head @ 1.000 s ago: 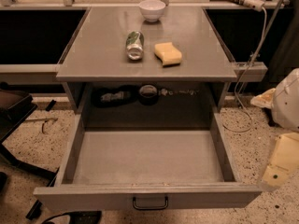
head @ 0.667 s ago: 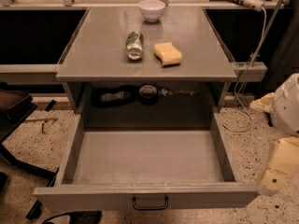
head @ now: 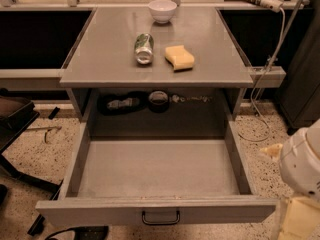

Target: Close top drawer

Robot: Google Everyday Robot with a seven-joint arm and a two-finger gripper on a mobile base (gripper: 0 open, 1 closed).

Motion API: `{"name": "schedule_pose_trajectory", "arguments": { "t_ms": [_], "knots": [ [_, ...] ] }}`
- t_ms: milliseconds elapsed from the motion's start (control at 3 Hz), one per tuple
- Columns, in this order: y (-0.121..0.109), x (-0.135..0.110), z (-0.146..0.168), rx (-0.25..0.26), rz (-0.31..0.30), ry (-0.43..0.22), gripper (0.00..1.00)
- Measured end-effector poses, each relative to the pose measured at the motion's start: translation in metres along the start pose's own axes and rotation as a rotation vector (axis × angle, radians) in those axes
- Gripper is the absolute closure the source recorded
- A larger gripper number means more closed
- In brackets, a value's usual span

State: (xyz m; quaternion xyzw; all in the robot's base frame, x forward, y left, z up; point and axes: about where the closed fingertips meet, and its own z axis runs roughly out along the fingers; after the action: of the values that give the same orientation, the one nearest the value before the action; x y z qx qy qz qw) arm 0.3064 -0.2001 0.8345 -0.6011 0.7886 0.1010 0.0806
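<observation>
Speckled floor (head: 35,151); top drawer (head: 90,212) fully out; gripper (head: 296,219) beside right front corner, state unclear.

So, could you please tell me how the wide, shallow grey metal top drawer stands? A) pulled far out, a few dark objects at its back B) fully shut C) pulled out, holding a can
A: the top drawer is pulled far out with a few dark objects at its back; the gripper is at lower right, near its front corner.
</observation>
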Motion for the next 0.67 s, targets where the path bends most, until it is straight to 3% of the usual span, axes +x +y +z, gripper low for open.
{"name": "schedule_pose_trajectory", "arguments": {
  "t_ms": [667],
  "knots": [
    [0.047,0.006,0.061,-0.167,-0.106,-0.007,0.0]
  ]
}}
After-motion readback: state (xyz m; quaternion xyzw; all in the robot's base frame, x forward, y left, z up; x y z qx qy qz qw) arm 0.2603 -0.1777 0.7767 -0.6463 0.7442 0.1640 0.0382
